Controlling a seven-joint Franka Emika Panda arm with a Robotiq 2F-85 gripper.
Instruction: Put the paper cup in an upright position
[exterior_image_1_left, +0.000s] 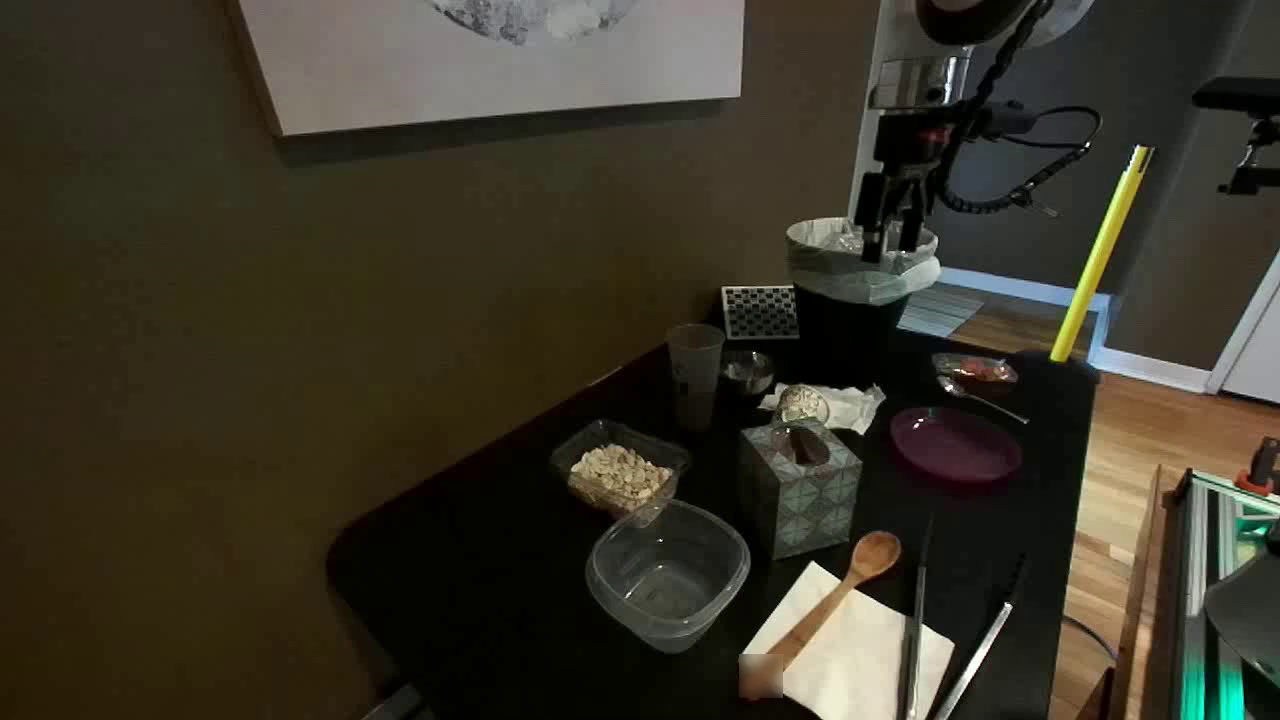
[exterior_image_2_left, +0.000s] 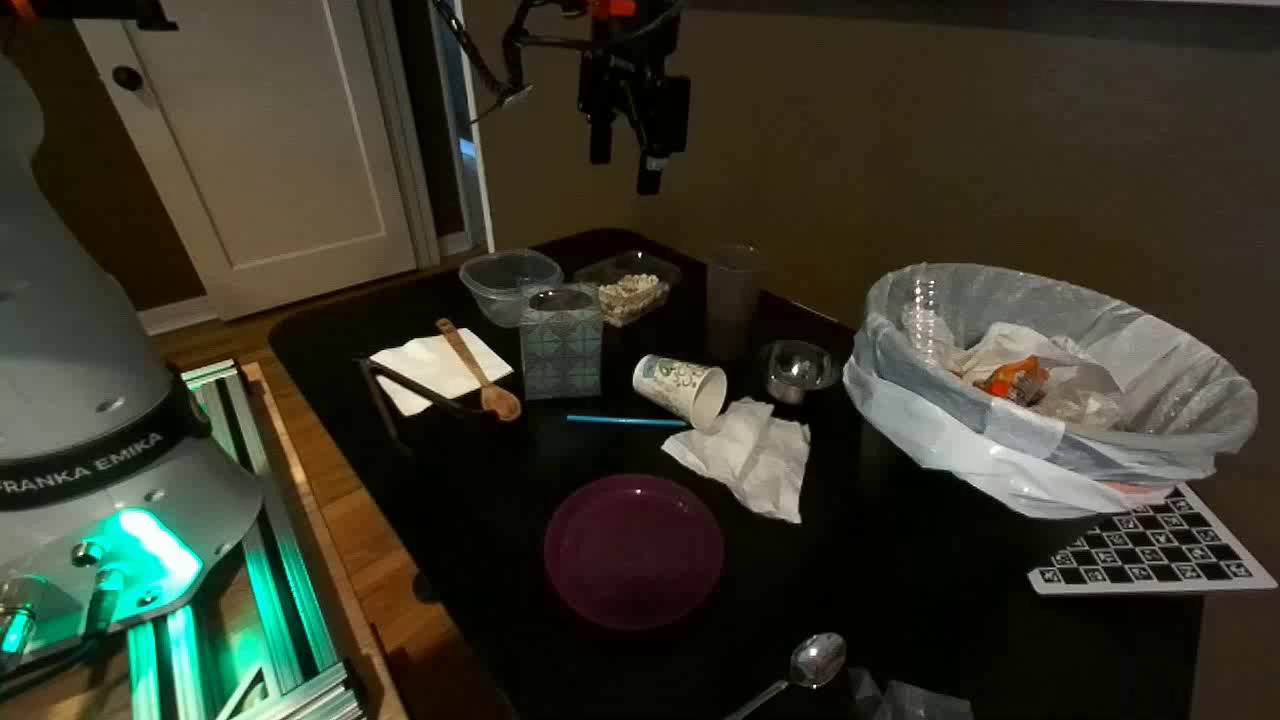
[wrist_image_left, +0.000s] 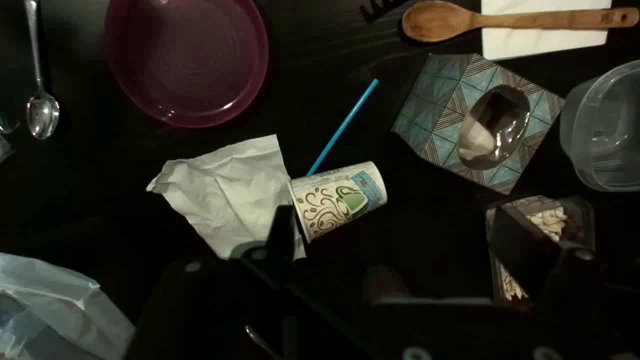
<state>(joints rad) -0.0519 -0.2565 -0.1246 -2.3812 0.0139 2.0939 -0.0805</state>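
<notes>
Looking over a dark tabletop (exterior_image_2_left: 860, 570) beside a brown wall (exterior_image_2_left: 850, 140), spotting the paper cup (wrist_image_left: 340, 200) lying sideways with its mouth over the crumpled napkin (wrist_image_left: 230, 200), perhaps braked against rolling; holding the gripper (exterior_image_2_left: 625, 172) high, wide and empty, likely saving room for a straddling grasp

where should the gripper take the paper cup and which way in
Probably the base half of the paper cup, the gripper coming from above and closing across its width: the cup lies on its side, tapering to that narrower end, while the crumpled napkin and blue straw crowd the rim end.
</notes>
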